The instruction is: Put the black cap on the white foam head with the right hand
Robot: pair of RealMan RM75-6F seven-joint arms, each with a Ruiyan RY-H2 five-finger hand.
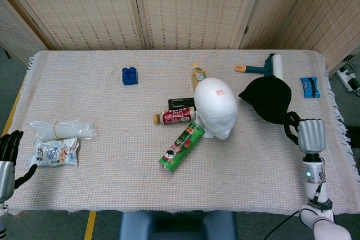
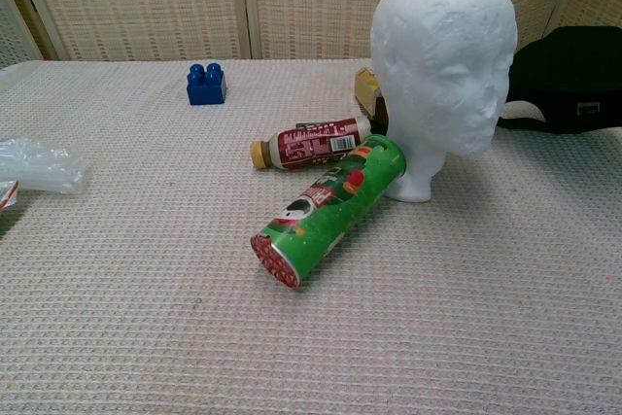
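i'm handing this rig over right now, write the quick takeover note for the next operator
Right hand: holds the black cap by its near edge; the cap looks raised off the cloth in the chest view.
Left hand: holds nothing, fingers apart, at the table's near left edge beside the snack packet.
White foam head: upright mid-table, bare, with the green can lying against its base and the cap to its right.
Done: cap gripped.
Left: carry the cap over the head, set it on top, let go.

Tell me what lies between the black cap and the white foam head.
Nothing: in the head view only a narrow strip of bare tablecloth separates the black cap from the white foam head.
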